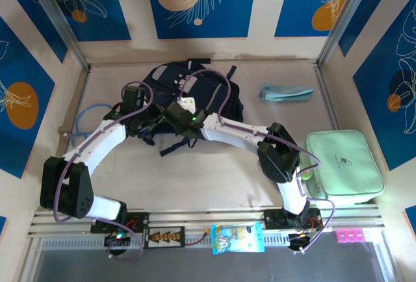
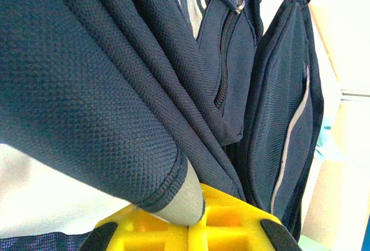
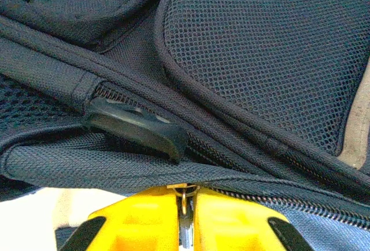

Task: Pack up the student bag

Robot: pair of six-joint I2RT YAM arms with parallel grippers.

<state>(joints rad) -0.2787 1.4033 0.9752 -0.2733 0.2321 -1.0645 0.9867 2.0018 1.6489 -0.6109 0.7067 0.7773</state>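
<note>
Both of your grippers are at the bag [image 1: 198, 90], which lies flat on the table [image 1: 214, 171] with the arms reaching to its near edge. Your left gripper [image 2: 195, 219] sits at the bag's near left corner. Its yellow fingers [image 2: 144, 228] stand close together and nip a fold [image 2: 87, 118] of navy fabric whose grey-lined end goes down between them, so it holds the bag. Beyond that fold you see a zipped pocket [image 2: 231, 72] and a grey stripe [image 2: 289, 141] running down a side panel. Your right gripper [image 3: 184, 207] is at the middle of the bag's near edge, just beside the left one. Its pincer is narrow, with only a thin slit between the fingers, and a small metal zip pull [image 3: 184, 196] sits gripped in that slit. Just past the pull a black plastic tab [image 3: 139, 126] lies along the zip line, and mesh padding [image 3: 260, 48] covers the bag beyond it. From above, a white patch [image 1: 188, 103] shows on the bag close to the right gripper. To the bag's right, apart from it, lies a light-blue item [image 1: 286, 92], pouch or cloth, you cannot tell which. Farther right of the bag and nearer the arm bases lies a mint-green case [image 1: 341, 165]. To the bag's left a blue cable [image 1: 91, 116] loops on the table. Nearer you than the bag, on the rail [image 1: 195, 220] by the bases, rests a blue packet [image 1: 237, 238].
</note>
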